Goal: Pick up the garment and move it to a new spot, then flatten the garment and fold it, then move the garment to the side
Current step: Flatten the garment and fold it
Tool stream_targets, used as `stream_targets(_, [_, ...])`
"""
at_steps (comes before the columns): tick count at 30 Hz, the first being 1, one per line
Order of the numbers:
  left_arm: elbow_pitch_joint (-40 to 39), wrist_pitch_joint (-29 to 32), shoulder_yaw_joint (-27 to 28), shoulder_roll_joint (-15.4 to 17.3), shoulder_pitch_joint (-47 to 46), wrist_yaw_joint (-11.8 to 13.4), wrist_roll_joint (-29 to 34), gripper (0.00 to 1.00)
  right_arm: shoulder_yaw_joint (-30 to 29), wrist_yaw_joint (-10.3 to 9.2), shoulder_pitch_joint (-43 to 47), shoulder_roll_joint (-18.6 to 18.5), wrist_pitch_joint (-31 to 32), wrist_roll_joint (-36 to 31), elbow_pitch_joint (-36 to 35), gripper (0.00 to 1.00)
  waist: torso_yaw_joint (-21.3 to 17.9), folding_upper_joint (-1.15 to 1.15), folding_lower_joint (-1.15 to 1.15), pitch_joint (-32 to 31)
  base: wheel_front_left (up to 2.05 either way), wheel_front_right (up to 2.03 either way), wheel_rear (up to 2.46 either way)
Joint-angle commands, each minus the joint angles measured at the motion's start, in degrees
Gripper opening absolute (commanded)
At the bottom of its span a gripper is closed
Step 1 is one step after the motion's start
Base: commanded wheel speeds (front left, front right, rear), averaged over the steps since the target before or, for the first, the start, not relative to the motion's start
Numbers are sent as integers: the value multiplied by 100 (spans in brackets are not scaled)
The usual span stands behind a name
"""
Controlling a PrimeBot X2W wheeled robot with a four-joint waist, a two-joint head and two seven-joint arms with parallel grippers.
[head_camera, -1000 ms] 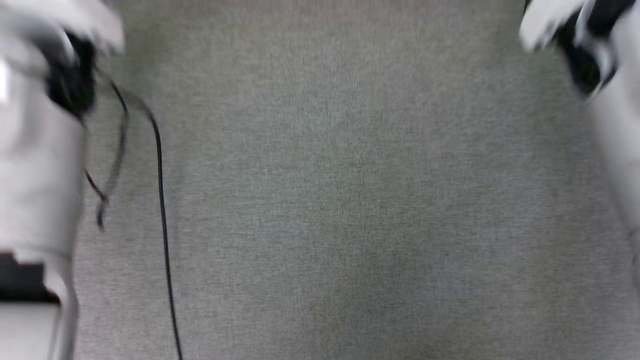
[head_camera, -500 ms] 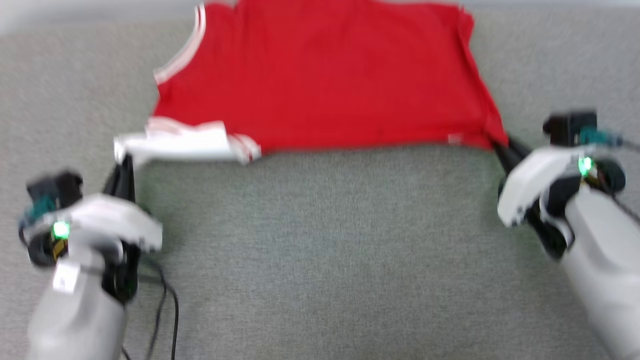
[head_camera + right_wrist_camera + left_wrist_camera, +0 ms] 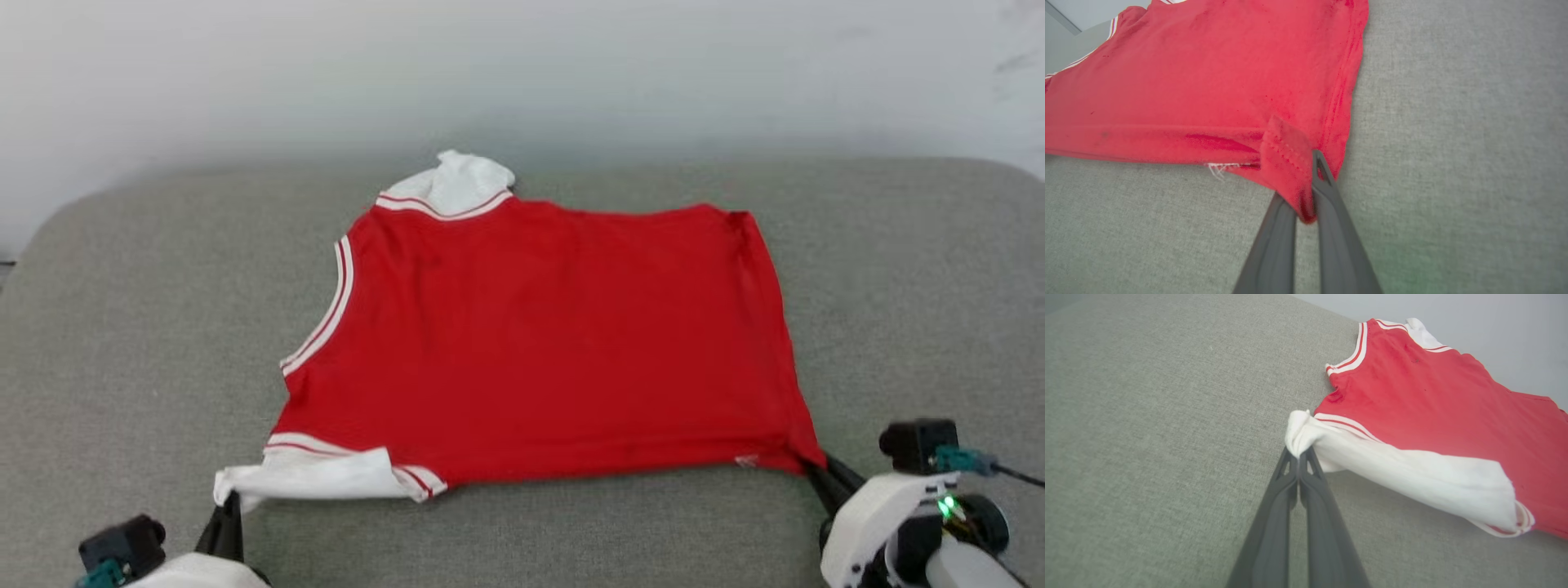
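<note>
**Both hands pinched on the shirt's near corners, ready to pull it flat**

My left hand (image 3: 1299, 457) is clenched on the tip of the near sleeve (image 3: 1412, 482), and my right hand (image 3: 1310, 175) on the hem corner (image 3: 1286, 159). The shirt (image 3: 539, 343) lies mid-worktop (image 3: 122, 327), plain side up. I'd draw both corners low and evenly toward the near edge, spreading them slightly so the cloth tautens without skewing. The far sleeve (image 3: 457, 180) looks bunched and will probably need its own tug.

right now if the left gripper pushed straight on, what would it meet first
The left gripper is shut on the white sleeve, so that first; beyond it probably grey cushion, though depth is unclear.
</note>
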Motion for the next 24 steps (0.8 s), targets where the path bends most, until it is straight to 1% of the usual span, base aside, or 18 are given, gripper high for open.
stream_targets(1, [-170, 79, 56, 27, 276, 144, -23, 0, -141, -14, 309, -65, 55, -45, -82, 0, 50, 0, 2, -198, 0, 0, 0])
stream_targets(4, [-598, 280, 62, 7, 843, 383, -86, 0, -466, -15, 899, -21, 162, -127, -351, 0, 104, 0, 2, -337, 0, 0, 0])
stream_targets(8, [-1081, 494, 94, 22, 1417, 631, -156, 0, -905, -16, 1605, 68, 370, -343, -790, 0, 172, 0, 2, -443, 0, 0, 0])
stream_targets(13, [-1678, 651, 118, 109, 1786, 843, -132, 0, -1426, -15, 2247, 242, 743, -713, -1477, 0, 201, 0, 2, -505, 0, 0, 0])
stream_targets(18, [-2202, 803, 1, 234, 1542, 882, 10, 0, -1742, -14, 2445, 387, 1231, -1020, -2273, 0, 185, 0, 2, -495, 0, 0, 0])
stream_targets(21, [-2292, 931, -115, 319, 1190, 797, 90, 0, -1882, -13, 2322, 436, 1564, -1168, -2647, 0, 155, 0, 2, -436, 0, 0, 0])
stream_targets(24, [-2212, 1013, -200, 356, 756, 680, 134, 0, -1921, -12, 2040, 396, 1876, -1361, -2884, 0, 82, 0, 2, -264, 0, 0, 0])
